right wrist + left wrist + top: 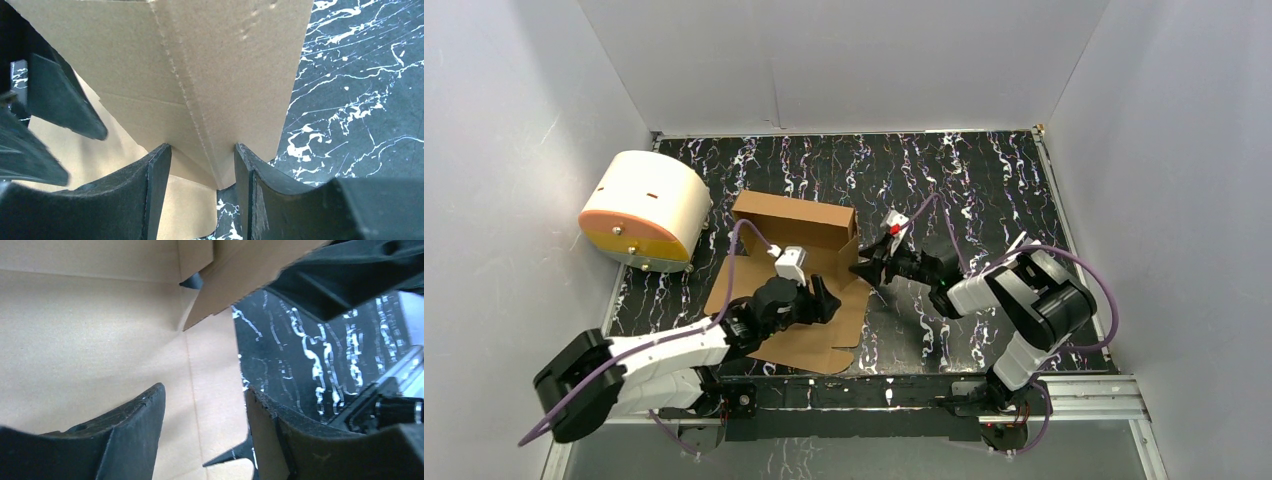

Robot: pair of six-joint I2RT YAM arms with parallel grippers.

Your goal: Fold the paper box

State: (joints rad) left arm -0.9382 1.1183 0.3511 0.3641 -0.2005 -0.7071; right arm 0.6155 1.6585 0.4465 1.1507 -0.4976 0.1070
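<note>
Brown cardboard: the paper box [796, 222] lies half-formed, a little toward nine o'clock from the middle of the table [984, 180]. Its twelve o'clock wall is raised, and nothing shows inside. It looks light, stiff across the panels and weak at the creases, so take flap edges near a fold. Your left gripper [202, 397] hovers over the flat panel, jaws apart and empty. Your right gripper [202, 150] straddles the three o'clock corner, jaws half apart; whether it pinches cannot be told.

Left claw [827, 297] and right claw [864, 270] at paper box [794, 215].
</note>
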